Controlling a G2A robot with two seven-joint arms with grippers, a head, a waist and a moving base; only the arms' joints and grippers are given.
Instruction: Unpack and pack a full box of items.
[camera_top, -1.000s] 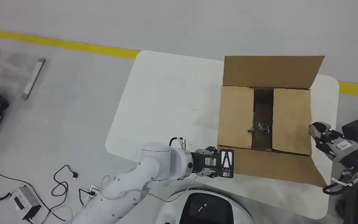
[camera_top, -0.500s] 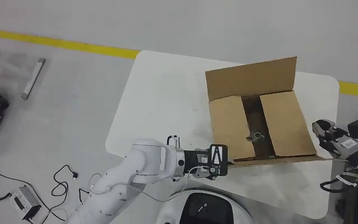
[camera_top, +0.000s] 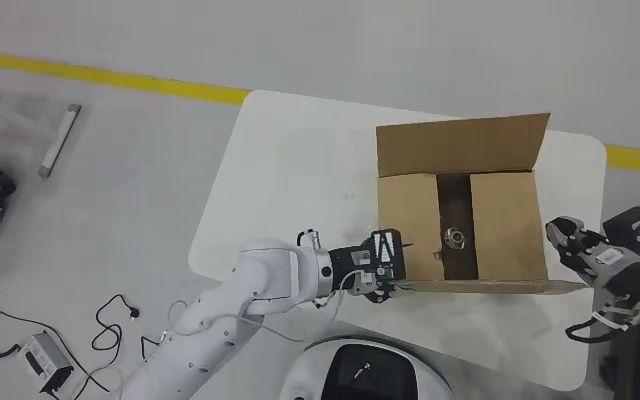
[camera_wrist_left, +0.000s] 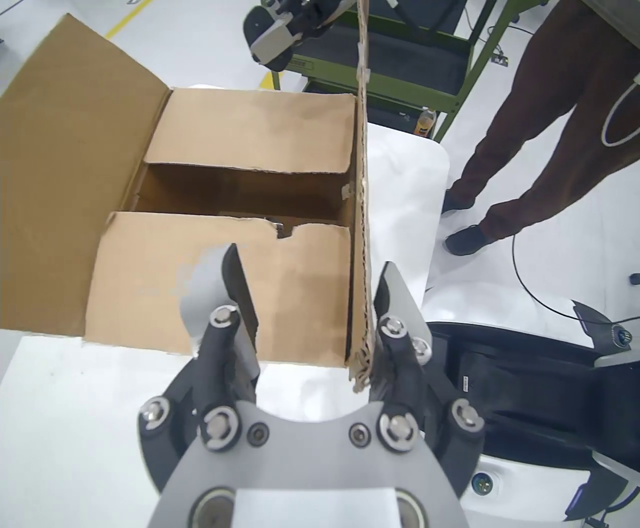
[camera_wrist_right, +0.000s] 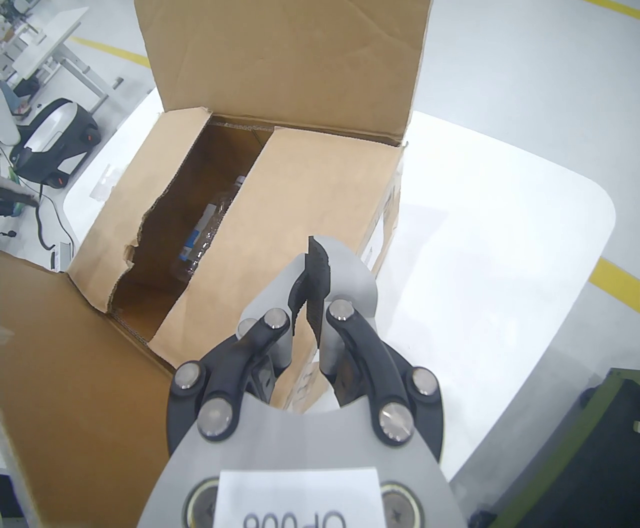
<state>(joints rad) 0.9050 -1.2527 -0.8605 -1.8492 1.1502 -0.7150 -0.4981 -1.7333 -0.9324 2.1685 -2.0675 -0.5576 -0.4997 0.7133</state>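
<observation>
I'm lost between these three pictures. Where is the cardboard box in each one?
Top view: box on the right half of the table.
Left wrist view: box just beyond the left end effector, whose open fingers straddle a raised flap.
Right wrist view: box just beyond the right end effector.
Shared landmark: the dark gap between the two inner flaps.

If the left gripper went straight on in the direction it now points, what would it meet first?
Probably the box: its raised outer flap stands edge-on inside the open left gripper, so that flap's end would come against it first, though depth is unclear.
</observation>
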